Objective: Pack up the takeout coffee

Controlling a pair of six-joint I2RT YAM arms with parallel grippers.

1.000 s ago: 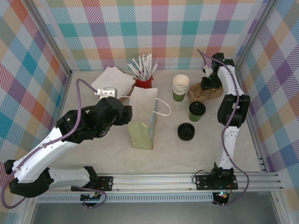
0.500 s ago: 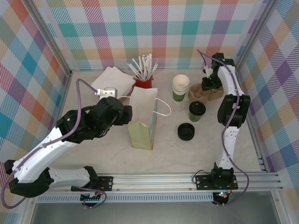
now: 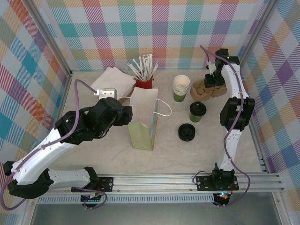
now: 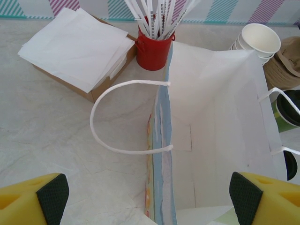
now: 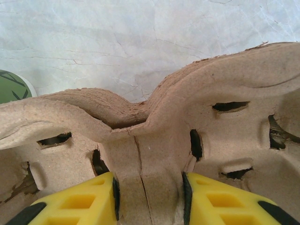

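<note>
Lifted slightly and drawn farther from the paper bag (image 3: pixel 143 119) since a second ago: right gripper (image 5: pixel 150 197) and pulp cup carrier (image 3: pixel 205 90), now well off to the bag's right-rear. Pinching the carrier's centre ridge between narrow jaws. Just left of the bag, left gripper (image 4: pixel 150 192), spread wide, holding nothing, framing the open mouth. Upright to the right of the bag: takeout coffee (image 3: pixel 198 111), green, dark on top, untouched.

To do well, probably: keep the pinch firm on the ridge, raise clear of the table, carry level toward the bag.

In the way: nested cup stack (image 3: pixel 181 87) between bag and carrier; black lids (image 3: pixel 186 132) right-front of the bag; handle loop (image 3: pixel 165 108) drooping off the bag's right side. Behind the bag, red straw holder (image 3: pixel 144 83) and napkins (image 3: pixel 112 80), off the route.
</note>
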